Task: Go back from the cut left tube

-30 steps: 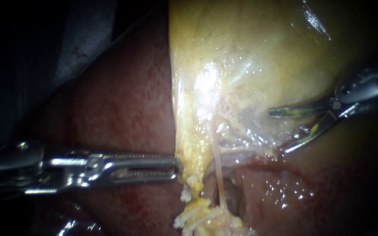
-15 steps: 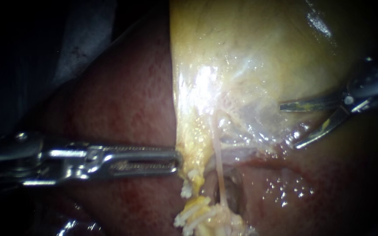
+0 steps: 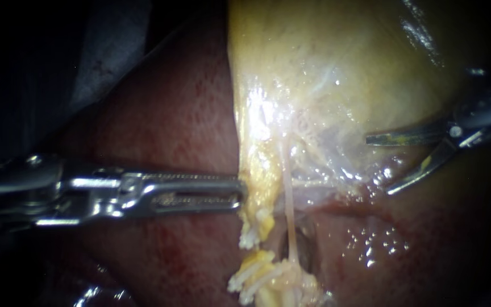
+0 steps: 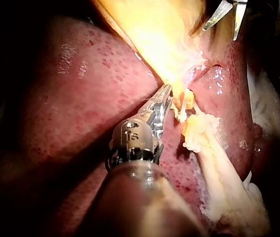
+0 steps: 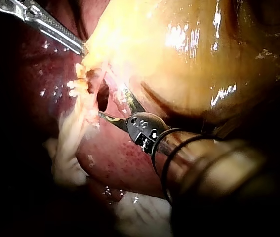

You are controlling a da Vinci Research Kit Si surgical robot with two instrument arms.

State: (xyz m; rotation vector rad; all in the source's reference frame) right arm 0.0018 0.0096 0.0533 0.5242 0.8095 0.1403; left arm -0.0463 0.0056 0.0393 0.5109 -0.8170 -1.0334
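So the right instrument point(image 3: 379, 165) has backed off rightward, claw spread; the left instrument point(image 3: 238, 193) pinches the gallbladder point(image 3: 342, 68) edge. Two instruments total.

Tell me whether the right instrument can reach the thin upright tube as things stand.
Probably yes. The right instrument, jaws open, faces the thin tube with only low glistening tissue between them; the left instrument, gripping the gallbladder edge, sits on the tube's far side.

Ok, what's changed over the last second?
The right instrument has drawn back to the right, away from the thin tube, still open and holding nothing. The left instrument shifted slightly up and right, carrying along the gallbladder edge it grips. The liver stayed put.
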